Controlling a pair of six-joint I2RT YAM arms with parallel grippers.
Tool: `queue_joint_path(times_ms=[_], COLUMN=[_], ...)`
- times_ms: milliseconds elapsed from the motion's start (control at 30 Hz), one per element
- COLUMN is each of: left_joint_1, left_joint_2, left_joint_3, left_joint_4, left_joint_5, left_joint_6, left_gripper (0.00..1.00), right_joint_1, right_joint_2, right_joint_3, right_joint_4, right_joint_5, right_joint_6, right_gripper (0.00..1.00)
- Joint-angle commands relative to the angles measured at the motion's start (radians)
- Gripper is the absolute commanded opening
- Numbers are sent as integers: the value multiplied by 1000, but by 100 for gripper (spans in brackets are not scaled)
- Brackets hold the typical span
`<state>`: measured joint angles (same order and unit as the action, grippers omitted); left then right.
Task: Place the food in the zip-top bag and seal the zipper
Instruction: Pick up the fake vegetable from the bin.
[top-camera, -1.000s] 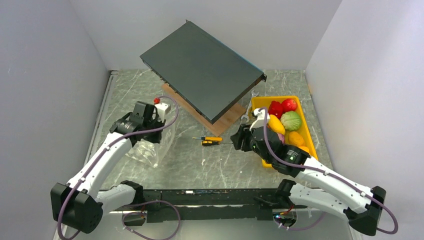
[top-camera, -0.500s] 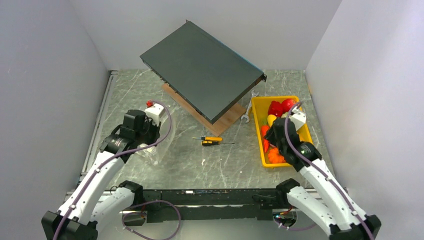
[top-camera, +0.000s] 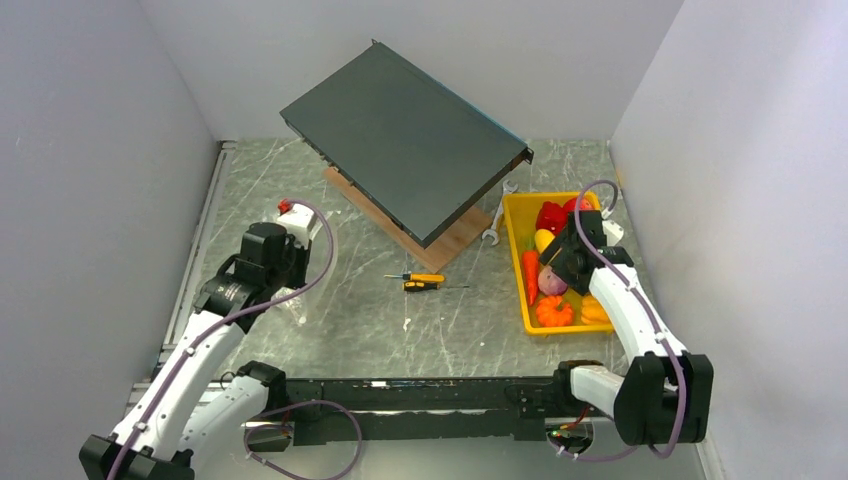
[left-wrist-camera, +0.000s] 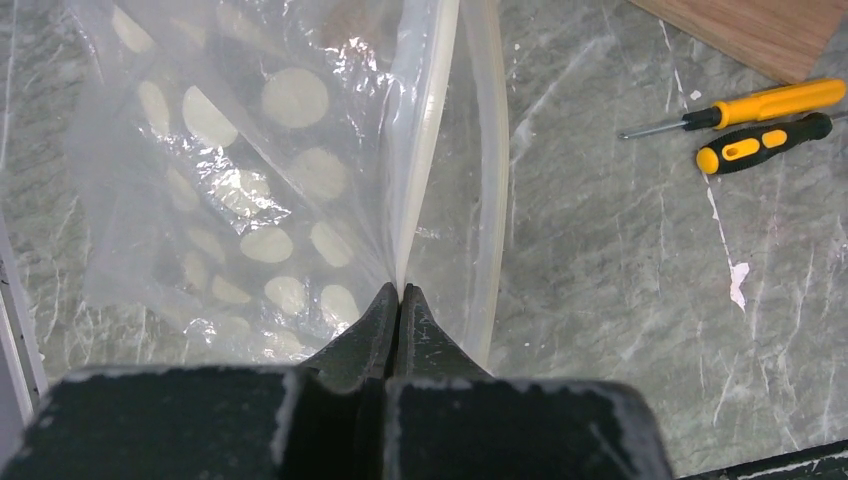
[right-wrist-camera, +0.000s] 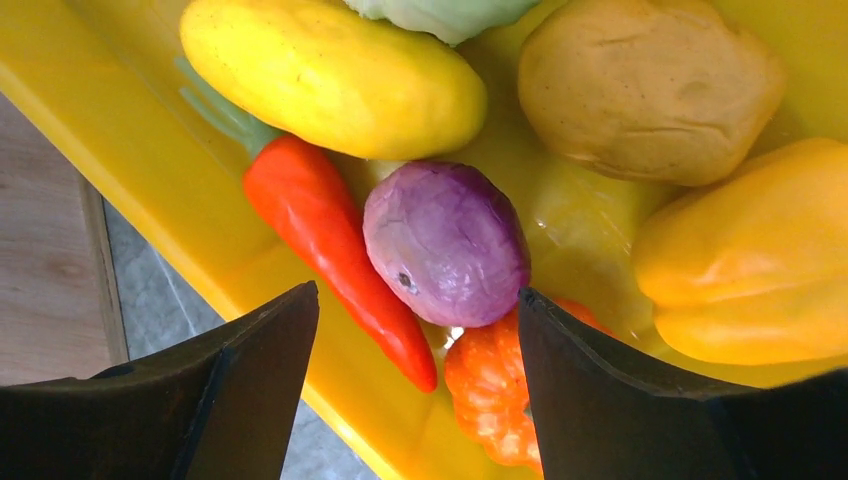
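White walls close in a grey marbled tabletop (top-camera: 400, 325), where a dark flat panel (top-camera: 400, 140) leans tilted on a wooden board (top-camera: 445, 248) at the back. A wrench (top-camera: 493, 228) lies just beside the yellow tray (top-camera: 513, 262) on the right. At the left, your left hand (left-wrist-camera: 400, 297) has its fingers pressed together on the mouth edge of the zip-top bag (left-wrist-camera: 250, 200), clamping one strip of the zipper (left-wrist-camera: 425, 130). The other strip bows away to the side, so the mouth stands parted. The clear, dotted bag lies crumpled on the tabletop, well apart from the tray. A yellow screwdriver (left-wrist-camera: 775, 99) and a black-and-yellow screwdriver (left-wrist-camera: 765, 143) lie side by side between bag and tray. The toy food (top-camera: 553, 312) sits heaped in the tray. Your right hand (right-wrist-camera: 415, 300) hangs over it with its fingers spread apart, gripping nothing. In its wrist view a purple piece (right-wrist-camera: 445, 243) lies between the fingertips, touching a red-orange carrot (right-wrist-camera: 335, 250). A yellow piece (right-wrist-camera: 330, 75) lies across the carrot's green top, and a tan lump (right-wrist-camera: 650, 90) and an orange-yellow piece (right-wrist-camera: 750, 255) crowd the far side. A small ridged orange piece (right-wrist-camera: 490, 390) rests just below the purple one, and the green cabbage (right-wrist-camera: 440, 10) shows only at the frame's upper edge.
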<state>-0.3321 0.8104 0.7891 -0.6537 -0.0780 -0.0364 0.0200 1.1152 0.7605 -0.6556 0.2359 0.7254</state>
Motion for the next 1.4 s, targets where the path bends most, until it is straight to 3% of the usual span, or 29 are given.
queue_joint_path(times_ms=[0,300,567,733,833,967,1167,1367], left_joint_1=[-14,-39,-42,-46,-45,-51,-52,-53], left_joint_2=[-27,-56,-87,-91,-95,-105,-98,-101], left_joint_3=[-6,-12,-19,-19,-21,-22,-21,-22], left_joint_4=[44,47,53,54,56,57,56,55], left_joint_5=[-27,-53,-83,-95,-97,-111,-114,-122], left_joint_6=[-14,-13,-15,-16,-16,-17,-19,-23], left_gripper=[0,0,0,0,0,0,0,0], right_joint_1=[-5,-5,-6,-6,-5,-4,35,171], right_joint_2=[49,68,112,117,116,64,-94,-246], right_joint_3=[19,-26,-71,-99,-90,-52,33,-25], right_joint_4=[73,118,169,211,200,143,73,152], right_joint_5=[-8,72,74,49,47,69,50,-181], right_joint_6=[37,19,6,-3,-8,-9,-27,-99], right_gripper=[75,80,75,64,37,17,3,0])
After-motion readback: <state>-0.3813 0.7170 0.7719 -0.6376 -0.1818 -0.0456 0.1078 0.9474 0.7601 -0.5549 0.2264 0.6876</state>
